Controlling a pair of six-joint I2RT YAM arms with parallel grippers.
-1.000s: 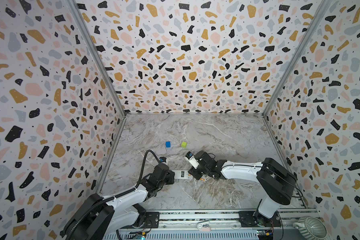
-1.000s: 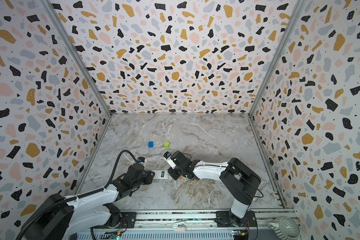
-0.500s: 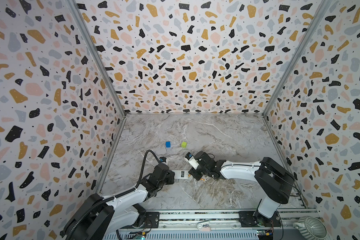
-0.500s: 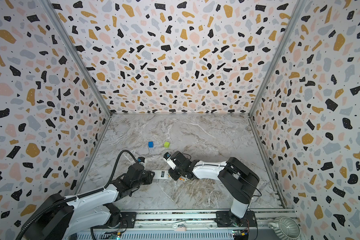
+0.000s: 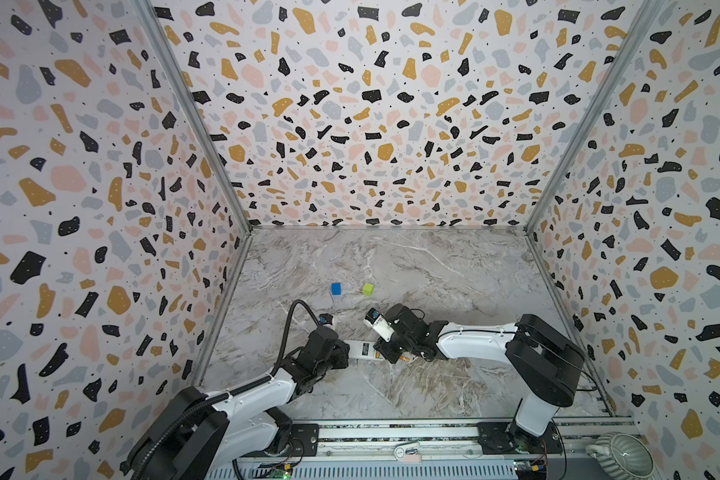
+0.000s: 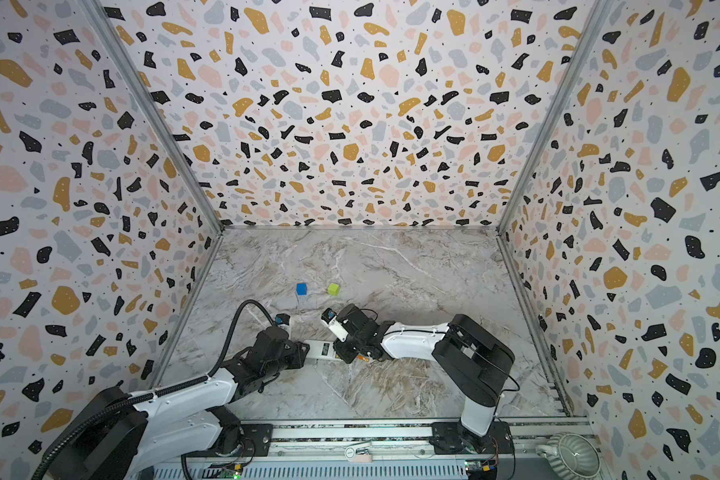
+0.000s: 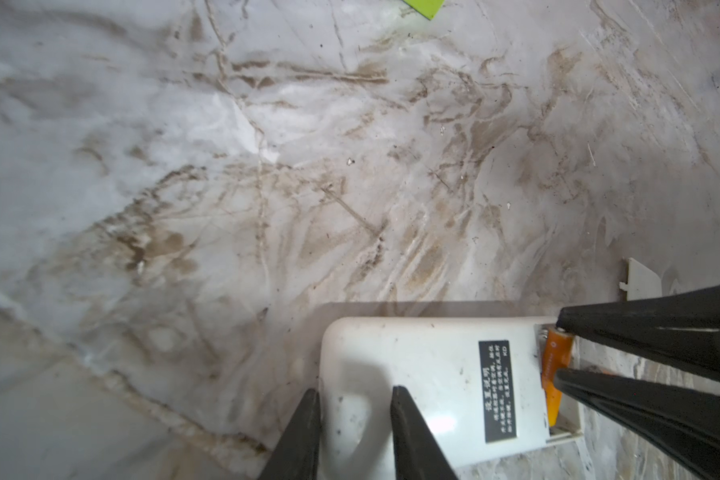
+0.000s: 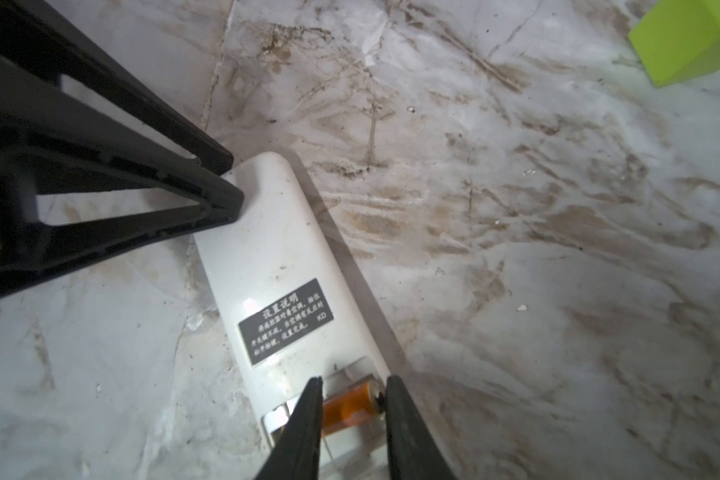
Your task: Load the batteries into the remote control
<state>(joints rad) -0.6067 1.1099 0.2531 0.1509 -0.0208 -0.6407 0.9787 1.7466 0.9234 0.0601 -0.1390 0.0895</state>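
Remote control (image 5: 361, 348): back up on the desk (image 5: 433, 270), toward 6 o'clock.
- One battery (image 8: 350, 405) in the open compartment, seating unconfirmed.
- Second battery (image 5: 406, 358) loose at the remote's 3 o'clock.

Left gripper (image 7: 354, 390): arm low, clamps the remote's 9 o'clock end.

Right gripper (image 8: 354, 379): arm low, straddles the compartment battery narrowly; grip unclear.

White arm links (image 5: 474, 338), black joints (image 5: 545, 365), corrugated black cable (image 5: 285, 332).

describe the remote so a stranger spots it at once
On the marble table, look between the left gripper and right gripper. The remote is the flat white oblong there. Unlike the blue cube and green cube behind, it has a black label and an orange battery at one end.
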